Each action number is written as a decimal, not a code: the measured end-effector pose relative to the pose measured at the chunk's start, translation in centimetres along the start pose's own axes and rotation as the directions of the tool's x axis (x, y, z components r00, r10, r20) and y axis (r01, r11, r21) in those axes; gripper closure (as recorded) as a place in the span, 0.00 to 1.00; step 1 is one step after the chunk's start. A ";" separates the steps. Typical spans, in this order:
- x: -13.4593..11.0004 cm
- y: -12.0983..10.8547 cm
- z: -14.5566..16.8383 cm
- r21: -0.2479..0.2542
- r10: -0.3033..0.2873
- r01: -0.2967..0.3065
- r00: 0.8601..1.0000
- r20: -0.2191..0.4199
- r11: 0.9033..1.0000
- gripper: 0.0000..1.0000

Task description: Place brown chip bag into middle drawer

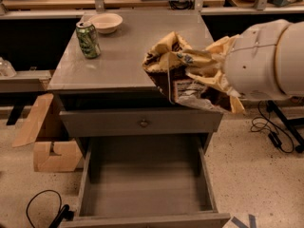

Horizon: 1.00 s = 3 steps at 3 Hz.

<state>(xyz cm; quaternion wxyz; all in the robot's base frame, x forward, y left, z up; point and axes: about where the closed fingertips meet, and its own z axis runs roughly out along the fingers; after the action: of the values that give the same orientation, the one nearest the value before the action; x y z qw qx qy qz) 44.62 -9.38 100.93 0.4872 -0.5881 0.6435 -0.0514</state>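
The brown chip bag (190, 77), wrinkly yellow-tan and dark brown foil, hangs in the air over the front right edge of the cabinet top (123, 56). My gripper (232, 68) is at the bag's right side, at the end of the big white arm. It is shut on the bag's crumpled top, and the foil hides most of it. The middle drawer (147, 189) is pulled open below, a wide grey box with a bare flat floor. The bag is above and slightly right of it.
A green soda can (88, 39) and a small beige bowl (106, 22) stand at the back left of the cabinet top. A shut drawer front with a round knob (142, 123) is above the open drawer. A cardboard box (42, 137) and a black cable (42, 208) are on the floor to the left.
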 end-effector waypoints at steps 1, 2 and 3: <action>-0.3 -0.1 0.0 0.002 0.001 -0.001 1.000 0.003 1.000 1.00; -0.7 0.3 1.2 -0.005 0.008 -0.008 1.000 0.022 1.000 1.00; 2.3 3.4 4.8 -0.013 0.082 -0.081 0.995 0.054 0.997 1.00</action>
<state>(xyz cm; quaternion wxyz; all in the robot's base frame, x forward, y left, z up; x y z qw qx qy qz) 45.82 -7.75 94.97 0.5032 -0.5651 0.6537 -0.0120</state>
